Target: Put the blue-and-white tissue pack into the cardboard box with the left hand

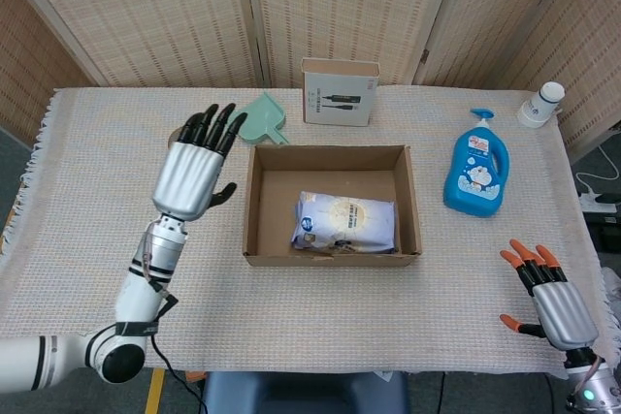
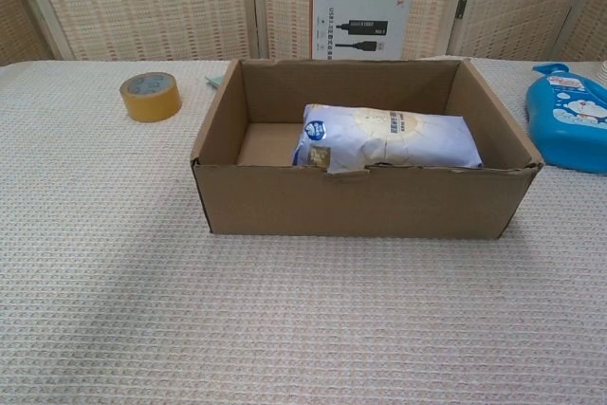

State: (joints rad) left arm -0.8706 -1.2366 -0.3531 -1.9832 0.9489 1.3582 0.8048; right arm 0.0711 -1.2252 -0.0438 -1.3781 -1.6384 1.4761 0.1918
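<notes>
The left hand (image 1: 192, 176) hangs spread and holding nothing, left of the cardboard box (image 1: 254, 203), above the tape roll (image 2: 151, 96). The tissue pack (image 1: 346, 222) lies inside the box. Dropping carelessly could clip the roll; open counter (image 1: 87, 191) lies leftward. The right hand (image 1: 545, 296) is spread, well apart.

A blue-and-white tissue pack (image 1: 345, 222) lies in the brown cardboard box (image 1: 254, 203) on the beige woven tablecloth (image 1: 87, 201).
</notes>
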